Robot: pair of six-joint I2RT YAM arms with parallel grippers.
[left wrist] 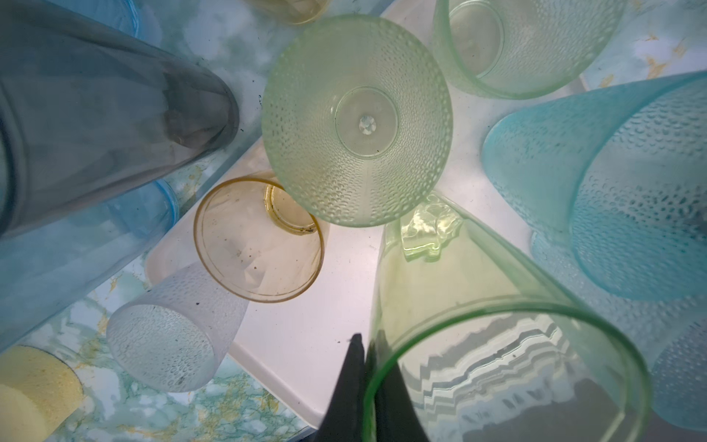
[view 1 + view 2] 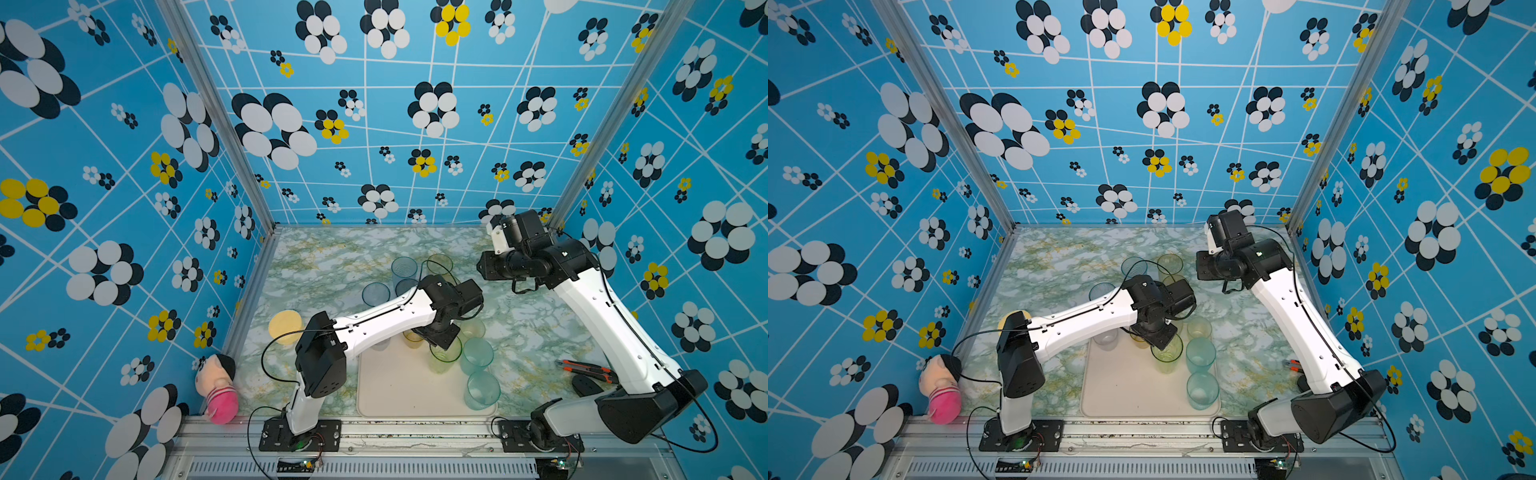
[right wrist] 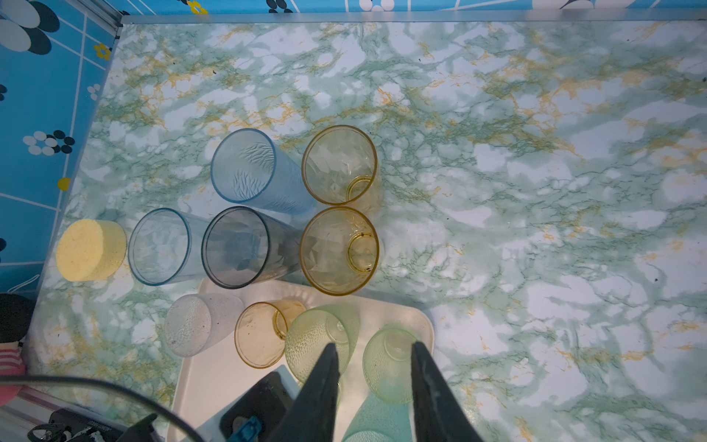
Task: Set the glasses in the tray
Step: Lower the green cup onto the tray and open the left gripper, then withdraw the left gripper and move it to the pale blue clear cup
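Left gripper [image 1: 363, 340]: I'm pinching the tall green tumbler [image 2: 446, 353] by its rim, at the tray's [image 2: 395, 390] 1 o'clock.
Right gripper [image 3: 375, 346]: hanging spread, empty.
Progress: roughly half done, I'm judging; five tall tumblers [image 3: 235, 247] are waiting beyond the tray's 12 o'clock.

Bright blue walls [image 2: 374, 137] printed with white crossing lines and flowers of black, white and yellow ovals close the space on three sides — back, left and right. A silver aluminium post [image 2: 218, 116] stands in each back corner. The flat green-and-white marble-patterned tabletop [image 2: 324, 257] carries yellow veins. Along its near edge runs a silver aluminium rail [image 2: 415, 432], a slotted grey strip [image 2: 374, 467] below it. The light is even and soft.
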